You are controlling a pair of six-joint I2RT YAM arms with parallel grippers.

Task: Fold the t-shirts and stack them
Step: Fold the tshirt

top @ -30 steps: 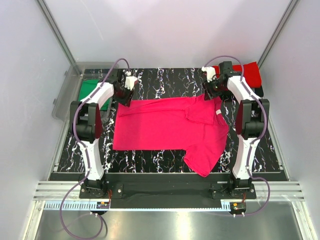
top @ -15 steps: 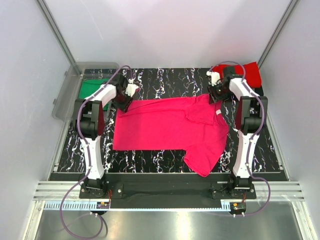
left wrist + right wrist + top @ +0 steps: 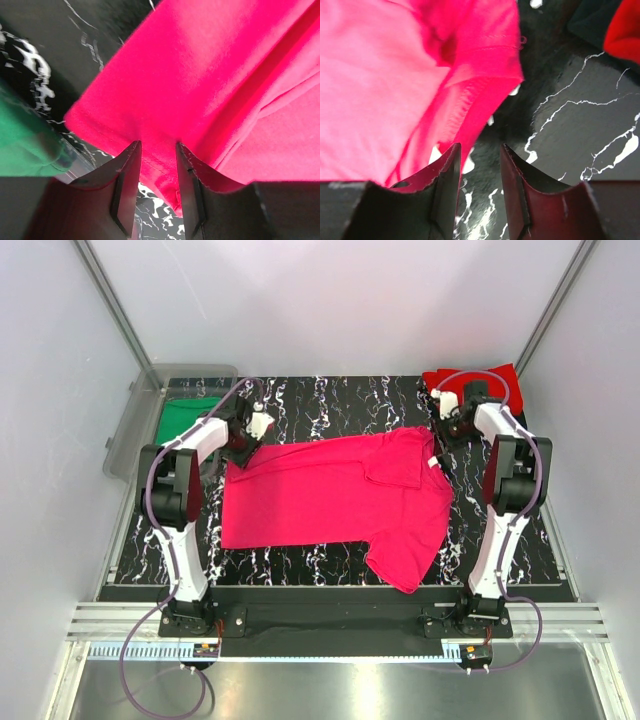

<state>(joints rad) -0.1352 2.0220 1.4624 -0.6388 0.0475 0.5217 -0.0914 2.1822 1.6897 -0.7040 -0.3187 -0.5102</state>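
We look down on a black marbled table (image 3: 330, 400) with the pink t-shirt (image 3: 330, 495) spread across its middle. The shirt's body runs left to right, a sleeve points toward the near edge, and its white neck label (image 3: 435, 461) shows at the right side.

The left gripper (image 3: 245, 437) sits at the shirt's far left corner. In its wrist view the fingers (image 3: 129, 170) stand a little apart with the pink hem lying in the gap, and we cannot tell whether they pinch it.

The right gripper (image 3: 450, 428) is just beyond the shirt's far right corner. Its jaws are slightly parted over bare table, and the shirt's edge lies beside one finger, held by nothing.

Half a second ago that gripper was over the corner; it has since drawn back toward the right edge. The whole shirt has also shifted slightly left.

The red t-shirt (image 3: 495, 385) lies in the far right corner. The green t-shirt (image 3: 185, 418) rests in a clear bin (image 3: 125, 435) off the far left edge.
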